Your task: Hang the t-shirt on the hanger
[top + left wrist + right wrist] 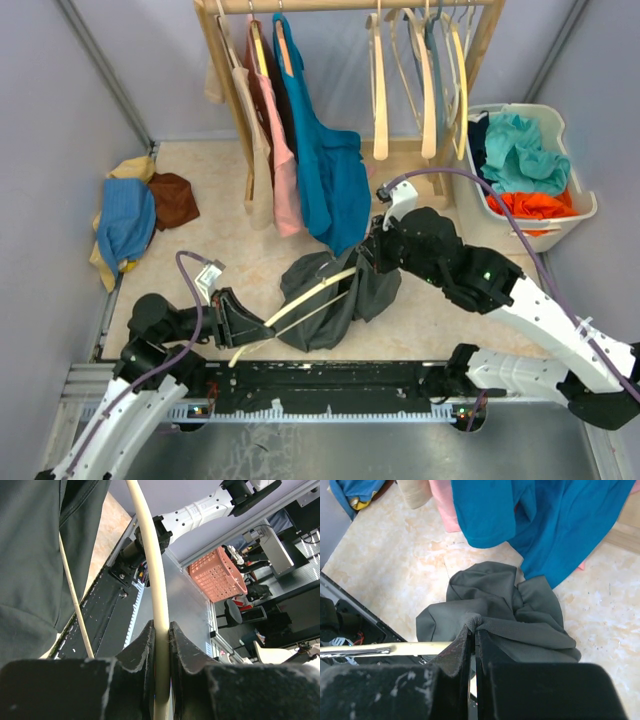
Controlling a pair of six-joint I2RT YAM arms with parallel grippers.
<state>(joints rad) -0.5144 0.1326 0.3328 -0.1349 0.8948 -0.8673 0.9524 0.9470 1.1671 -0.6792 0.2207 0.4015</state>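
The dark grey t-shirt (335, 295) lies crumpled in the middle of the table, partly lifted. The pale wood hanger (305, 298) runs slantwise through it, its right end under the cloth. My left gripper (258, 328) is shut on the hanger's left arm; in the left wrist view the pale bar (156, 615) passes up between the black fingers, with the t-shirt (35, 560) at left. My right gripper (368, 255) is shut on a pinched fold of the t-shirt (505, 610) and holds it up; the hanger (420, 648) shows at its left.
A clothes rail at the back carries a teal shirt (325, 160), a pink garment (283, 150) and several bare wooden hangers (425, 80). A white basket (575, 210) of clothes stands back right. A pile of blue and brown garments (135, 215) lies left.
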